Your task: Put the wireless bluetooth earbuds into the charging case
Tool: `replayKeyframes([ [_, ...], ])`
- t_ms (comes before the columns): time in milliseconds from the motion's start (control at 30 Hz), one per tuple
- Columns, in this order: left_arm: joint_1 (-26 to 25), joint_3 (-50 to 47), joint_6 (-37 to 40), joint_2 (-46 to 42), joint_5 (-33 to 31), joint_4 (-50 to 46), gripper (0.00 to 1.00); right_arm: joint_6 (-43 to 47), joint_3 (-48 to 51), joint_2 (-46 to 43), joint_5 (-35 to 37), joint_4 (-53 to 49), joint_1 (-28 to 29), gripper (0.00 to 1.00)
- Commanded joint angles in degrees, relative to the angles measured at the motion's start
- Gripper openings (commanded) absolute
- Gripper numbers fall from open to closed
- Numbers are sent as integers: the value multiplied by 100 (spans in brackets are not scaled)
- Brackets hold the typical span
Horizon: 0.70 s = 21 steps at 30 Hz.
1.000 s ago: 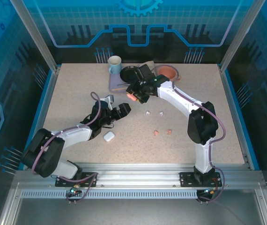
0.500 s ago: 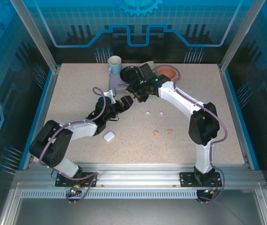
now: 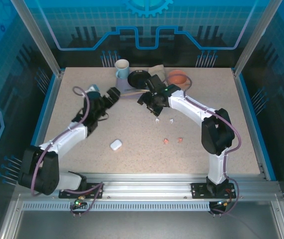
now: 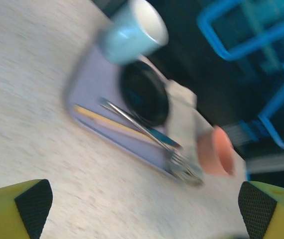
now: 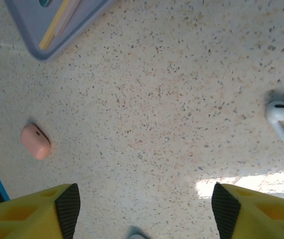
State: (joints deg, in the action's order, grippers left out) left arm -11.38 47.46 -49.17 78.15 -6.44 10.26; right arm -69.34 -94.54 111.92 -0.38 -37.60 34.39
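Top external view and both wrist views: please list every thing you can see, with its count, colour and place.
white earbuds: 2, white, table centre, side by side
pink earbuds: 2, salmon-pink, nearer than the white pair
white case: 1, white, near side, left of the earbuds
pink case: 1, salmon-pink, on the table near a tray corner
tray: 1, lavender, far edge
plate: 1, black, on the tray
fork: 1, silver, on the tray
mug: 1, light blue, at the tray's far-left corner
bowl: 1, salmon, right of the tray
left gripper: open, empty, near the tray
right gripper: open, empty, over the table
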Motion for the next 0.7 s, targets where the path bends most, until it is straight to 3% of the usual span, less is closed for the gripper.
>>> replayKeyframes([
  [0, 695, 800, 146, 601, -25, -2016, 99, 515, 21, -254, 237, -41, 56, 76],
  [133, 1218, 2161, 481, 1846, 516, -3169, 99, 742, 202, -322, 214, 82, 102, 78],
  [333, 1253, 4074, 1191, 3421, 466, -4644, 99, 860, 454, -433, 121, 235, 102, 79],
  [667, 1248, 4983, 1519, 4405, 226, -5225, 99, 939, 655, -666, 39, 337, -33, 79],
])
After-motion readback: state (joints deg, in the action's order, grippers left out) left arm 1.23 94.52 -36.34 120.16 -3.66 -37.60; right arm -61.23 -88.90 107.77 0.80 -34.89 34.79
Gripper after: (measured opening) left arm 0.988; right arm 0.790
